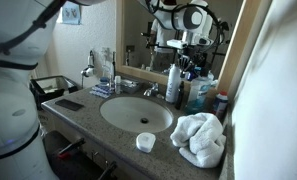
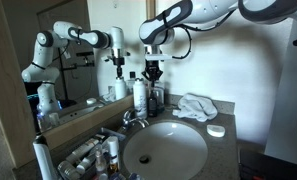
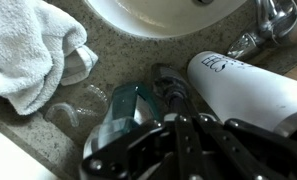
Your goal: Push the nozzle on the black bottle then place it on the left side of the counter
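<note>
The black bottle (image 2: 156, 97) stands at the back of the counter between a white bottle (image 2: 140, 96) and a teal bottle. In the wrist view its dark body shows, just past my fingertips. My gripper (image 3: 174, 128) points straight down over the nozzle with its fingers together; I cannot tell whether they touch it. In both exterior views the gripper (image 1: 187, 58) (image 2: 155, 70) hangs right above the group of bottles. The black bottle's body is visible in the wrist view.
The white bottle (image 3: 250, 85) and a teal bottle (image 3: 128, 112) flank the nozzle. A white towel (image 1: 200, 138) lies on the counter (image 1: 83, 112) beside the sink (image 1: 135, 113). There is a faucet (image 2: 131, 119), a small white round case (image 1: 145, 142) and a black tray (image 1: 50, 87).
</note>
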`<state>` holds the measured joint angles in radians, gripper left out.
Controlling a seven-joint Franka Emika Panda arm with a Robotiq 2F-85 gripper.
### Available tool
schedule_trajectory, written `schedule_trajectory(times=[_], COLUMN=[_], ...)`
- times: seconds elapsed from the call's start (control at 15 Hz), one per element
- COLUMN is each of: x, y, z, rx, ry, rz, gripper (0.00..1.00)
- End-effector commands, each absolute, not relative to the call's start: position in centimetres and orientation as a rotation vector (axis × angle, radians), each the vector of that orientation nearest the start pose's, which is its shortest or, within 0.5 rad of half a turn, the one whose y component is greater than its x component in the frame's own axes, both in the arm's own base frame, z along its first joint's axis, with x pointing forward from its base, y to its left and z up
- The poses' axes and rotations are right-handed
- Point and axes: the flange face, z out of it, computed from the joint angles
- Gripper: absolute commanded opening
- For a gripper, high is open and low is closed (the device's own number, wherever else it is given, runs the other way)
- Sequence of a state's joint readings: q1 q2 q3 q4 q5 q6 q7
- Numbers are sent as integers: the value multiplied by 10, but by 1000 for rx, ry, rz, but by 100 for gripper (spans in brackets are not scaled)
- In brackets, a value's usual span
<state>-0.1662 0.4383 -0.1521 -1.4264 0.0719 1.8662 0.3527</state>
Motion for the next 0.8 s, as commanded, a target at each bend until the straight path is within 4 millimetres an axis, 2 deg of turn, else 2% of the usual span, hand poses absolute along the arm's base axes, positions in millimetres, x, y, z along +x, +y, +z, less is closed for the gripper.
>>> schedule_trajectory(times=[0.0, 0.73], x=[667, 672], y=[-196, -202], z=[448, 433], rx=[-2926, -2914], ry=[1103, 1142], rz=[4, 10], gripper=[7, 6])
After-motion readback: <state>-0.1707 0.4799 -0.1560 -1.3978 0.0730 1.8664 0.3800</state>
